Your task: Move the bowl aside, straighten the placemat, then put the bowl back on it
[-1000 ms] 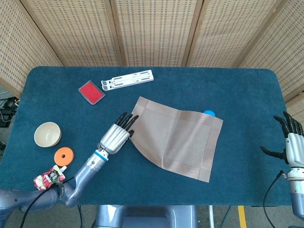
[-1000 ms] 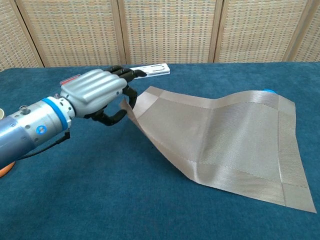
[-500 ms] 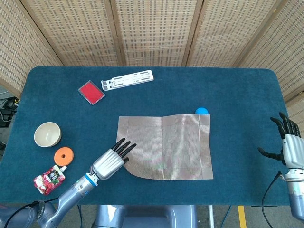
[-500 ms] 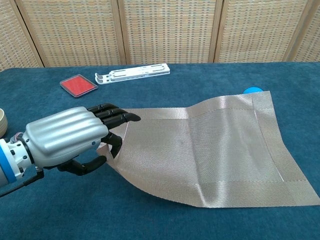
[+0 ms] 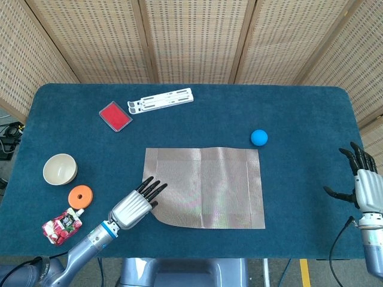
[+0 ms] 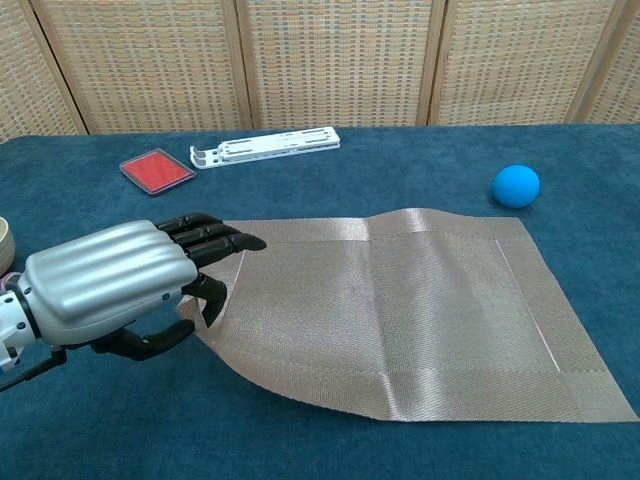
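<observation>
- Two hands show: the left hand [image 5: 136, 205] pinches the near-left corner of the tan woven placemat [image 5: 206, 186], which lies nearly square mid-surface.
- The right hand [image 5: 363, 186] hovers with fingers apart, holding nothing.
- The cream ceramic bowl [image 5: 60, 169] sits well left of the placemat.

Chest view: bowl [image 6: 4, 243] cut by the left edge, only a sliver of rim shows. Left hand [image 6: 120, 285] covers the placemat's [image 6: 400, 310] near-left corner and pinches the cloth. Left forearm runs off frame. Head view: right hand [image 5: 363, 182] sits at the right edge, wrist and arm cut off. Print on the snack pouch [image 5: 60, 225] too small to read.
</observation>
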